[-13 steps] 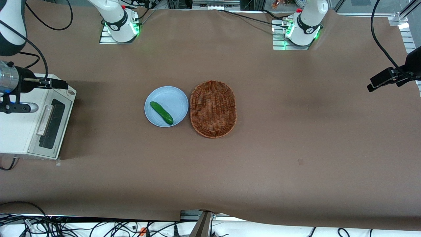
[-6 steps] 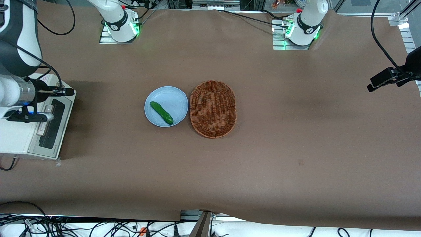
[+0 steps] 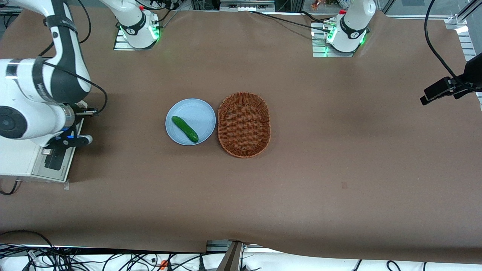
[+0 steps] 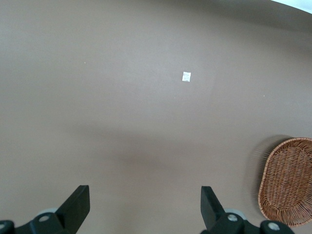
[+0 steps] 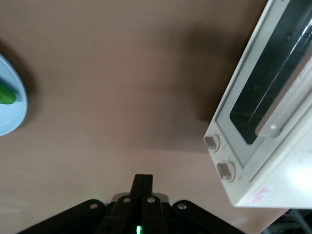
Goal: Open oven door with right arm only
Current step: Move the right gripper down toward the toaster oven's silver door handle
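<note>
Brown table; right arm (image 3: 41, 94) holds clenched gripper (image 5: 143, 184) above bare table just beside closed oven.

a robotics lab: bolted arm bases (image 3: 137, 28), brown-covered table (image 3: 301, 188), loose cables (image 3: 56, 258) along its edge.

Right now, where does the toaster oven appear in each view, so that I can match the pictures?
Front view: toaster oven at the working arm's end of the table, partly under the right arm; its gripper hovers beside it.
Right wrist view: oven, door closed.
Left wrist view: not in it.
Shared landmark: blue plate.
</note>
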### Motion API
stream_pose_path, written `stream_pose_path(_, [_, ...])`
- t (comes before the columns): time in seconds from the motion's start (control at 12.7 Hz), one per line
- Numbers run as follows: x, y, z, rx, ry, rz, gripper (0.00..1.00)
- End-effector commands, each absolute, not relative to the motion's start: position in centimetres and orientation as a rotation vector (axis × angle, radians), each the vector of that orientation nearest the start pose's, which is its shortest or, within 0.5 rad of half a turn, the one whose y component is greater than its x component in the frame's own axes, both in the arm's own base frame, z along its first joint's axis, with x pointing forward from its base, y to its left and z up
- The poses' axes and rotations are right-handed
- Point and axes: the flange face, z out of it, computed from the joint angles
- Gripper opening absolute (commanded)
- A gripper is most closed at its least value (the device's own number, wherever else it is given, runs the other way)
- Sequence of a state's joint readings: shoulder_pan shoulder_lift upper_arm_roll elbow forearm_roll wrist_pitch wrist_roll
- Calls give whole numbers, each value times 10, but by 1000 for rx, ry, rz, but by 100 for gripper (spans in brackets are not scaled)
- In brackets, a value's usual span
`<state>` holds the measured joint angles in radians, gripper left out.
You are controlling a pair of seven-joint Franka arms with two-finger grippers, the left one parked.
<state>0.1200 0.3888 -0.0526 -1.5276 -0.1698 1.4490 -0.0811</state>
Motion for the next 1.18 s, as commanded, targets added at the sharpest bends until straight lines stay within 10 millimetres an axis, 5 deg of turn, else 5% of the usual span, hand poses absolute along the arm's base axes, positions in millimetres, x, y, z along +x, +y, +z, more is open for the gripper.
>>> stream_pose_path(0.0, [615,14,393,-3235,-408,809,0])
stream_pose_path(0.63, [628,-12,366,-3323,-683,909,0])
stream_pose_path(1.1, [641,-56,353,-3320,-910,902,0])
